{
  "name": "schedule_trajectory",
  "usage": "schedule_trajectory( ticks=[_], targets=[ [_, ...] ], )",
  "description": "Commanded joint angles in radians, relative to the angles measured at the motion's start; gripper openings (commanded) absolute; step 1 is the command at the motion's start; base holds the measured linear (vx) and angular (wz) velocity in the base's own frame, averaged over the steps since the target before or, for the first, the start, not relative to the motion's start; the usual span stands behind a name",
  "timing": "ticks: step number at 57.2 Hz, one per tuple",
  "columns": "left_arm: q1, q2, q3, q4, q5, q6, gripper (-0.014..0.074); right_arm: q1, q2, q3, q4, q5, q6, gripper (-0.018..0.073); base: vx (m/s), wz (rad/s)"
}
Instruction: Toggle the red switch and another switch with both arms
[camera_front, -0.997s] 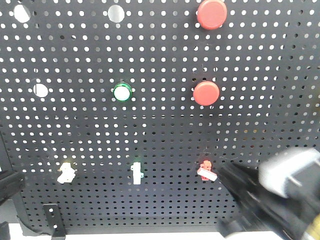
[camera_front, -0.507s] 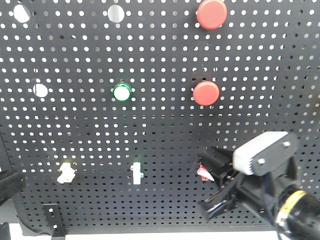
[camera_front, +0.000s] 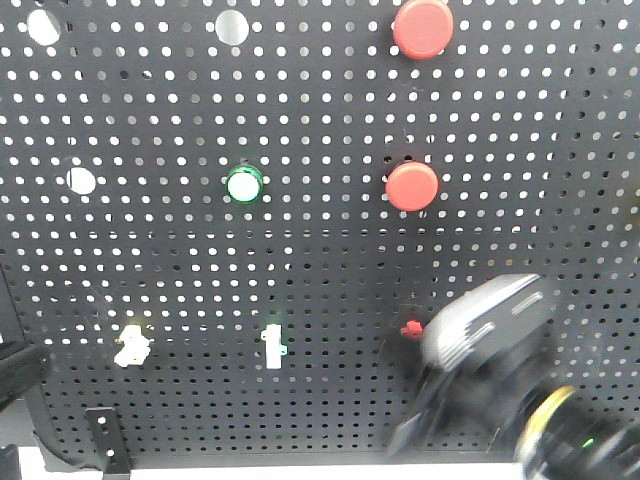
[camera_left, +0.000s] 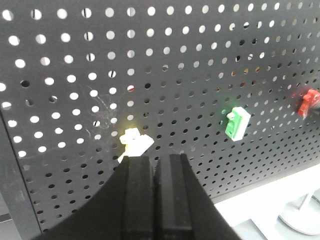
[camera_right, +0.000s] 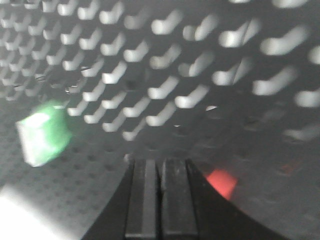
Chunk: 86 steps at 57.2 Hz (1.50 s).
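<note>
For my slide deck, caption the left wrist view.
Left gripper, jaws shut, below the yellow-glowing toggle switch on the black pegboard, green toggle and red switch to its right.

Front cam square-on to pegboard (camera_front: 300, 270); wrist cams close, nearly level; all share green toggle (camera_left: 237, 122).

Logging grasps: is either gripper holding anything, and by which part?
Nothing is held: the left gripper and the right gripper are both shut and empty.

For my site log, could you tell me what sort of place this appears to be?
Most likely a robotics test bench: a black perforated panel carries round red push buttons and small toggle switches, with a robot arm in front of it.
</note>
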Motion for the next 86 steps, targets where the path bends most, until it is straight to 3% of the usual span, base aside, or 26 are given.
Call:
schedule_trajectory(
  ticks=[1, 12, 28, 34, 46, 53, 86],
  targets=[
    [-0.006, -0.009, -0.033, -0.004, -0.081, 0.006, 0.0003, 0.022, -0.026, -0.027, 0.0, 0.019, 0.002, -0.0006, 0.0, 0.0],
    [-0.006, -0.009, -0.033, -0.004, -0.081, 0.006, 0.0003, 0.021, -0.035, -0.027, 0.0, 0.07, 0.002, -0.0006, 0.0, 0.0],
    [-0.006, -0.009, -0.033, -0.004, -0.08, 0.006, 0.0003, 0.02, -0.154, -0.027, 0.036, -0.101, -0.005, -0.0006, 0.0, 0.0],
    [-0.006, -0.009, -0.033, -0.004, -0.08, 0.006, 0.0003, 0.013, -0.197, -0.027, 0.112, -0.131, -0.034, -0.0006, 0.0, 0.0],
    [-0.006, -0.009, -0.033, -0.007, -0.08, 0.005, 0.0003, -0.065, -0.294, -0.027, 0.359, -0.237, -0.114, -0.0006, 0.0, 0.0],
    [-0.006, -0.009, -0.033, -0.008, -0.079, -0.003, 0.0003, -0.093, -0.347, -0.027, 0.42, -0.218, -0.142, -0.0006, 0.0, 0.0],
    [-0.006, -0.009, -0.033, -0.015, -0.074, -0.003, 0.0003, -0.092, -0.389, -0.027, 0.416, -0.163, -0.14, -0.0006, 0.0, 0.0]
  ],
)
